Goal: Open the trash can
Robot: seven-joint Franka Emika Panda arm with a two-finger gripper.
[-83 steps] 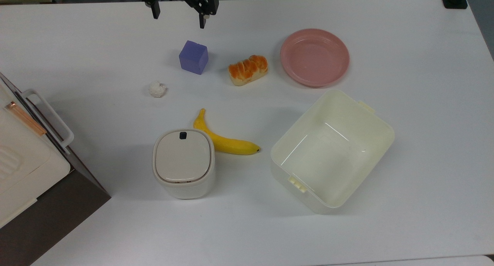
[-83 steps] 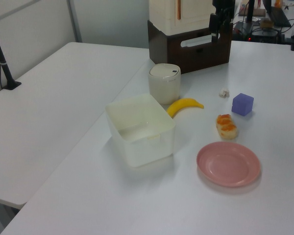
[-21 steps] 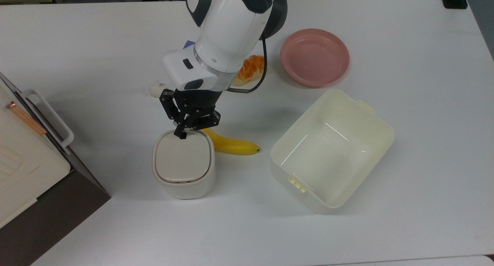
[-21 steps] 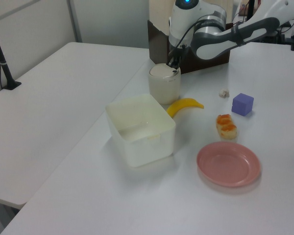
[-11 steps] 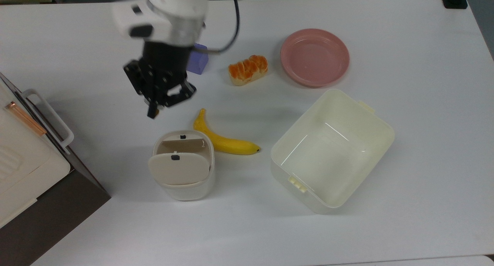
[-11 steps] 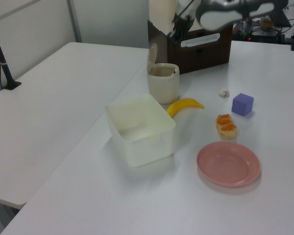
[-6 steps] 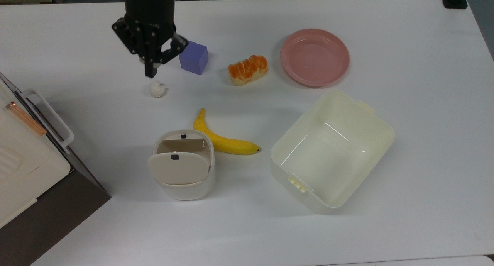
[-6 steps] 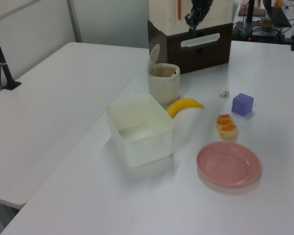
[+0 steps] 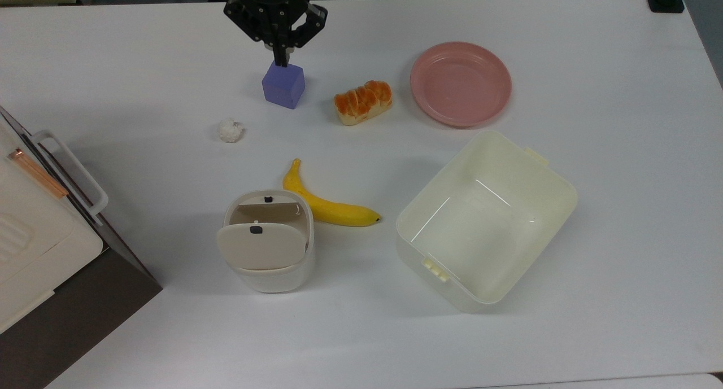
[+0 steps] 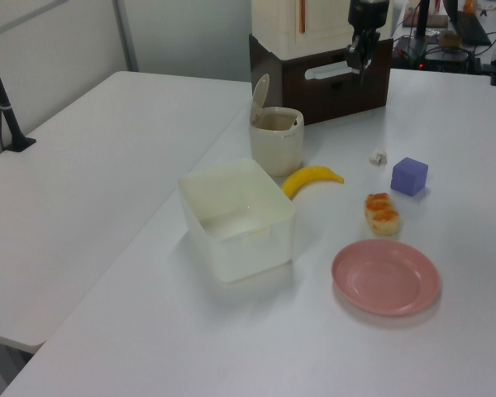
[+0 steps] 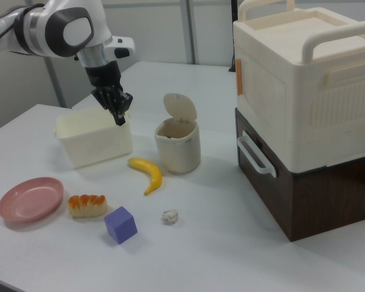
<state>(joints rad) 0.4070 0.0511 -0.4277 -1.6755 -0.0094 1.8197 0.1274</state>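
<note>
In the top view, the trash can (image 9: 265, 242) stands on the white table (image 9: 621, 152) toward the top view's lower left, with its beige lid (image 9: 261, 247) swung up and the inside wall exposed. A small dark button (image 9: 268, 198) sits on its far rim and a second dark catch marks the lid. The banana (image 9: 327, 204) lies just beside the can on the top view's right, with the pale-yellow tub (image 9: 487, 219) farther right. The gripper (image 9: 281, 58) hangs at the top edge, well apart from the can, its tip over the far edge of the purple cube (image 9: 283, 84); the 2 fingers are pressed together and grasp nothing. The bread (image 9: 362, 102), the pink plate (image 9: 460, 83) and a crumpled white wad (image 9: 230, 130) lie apart from one another. No writing or brand can be read on anything.

In the left view, the trash can (image 10: 276, 141) shows its lid (image 10: 259, 88) standing nearly upright above the rim. The gripper (image 10: 360, 62) hangs in front of a dark brown cabinet (image 10: 335, 78) topped by a cream box (image 10: 302, 21).

In the right view, the arm (image 11: 61, 24) reaches in from the right view's left, and the gripper (image 11: 119, 117), clenched, hangs in the air in front of the tub (image 11: 94, 143). The trash can (image 11: 178, 145) stands between the tub and the cabinet (image 11: 304, 194), lid (image 11: 180, 107) tilted back. The cream box (image 11: 304, 85) shows 2 moulded handles and an orange strip on its side.
</note>
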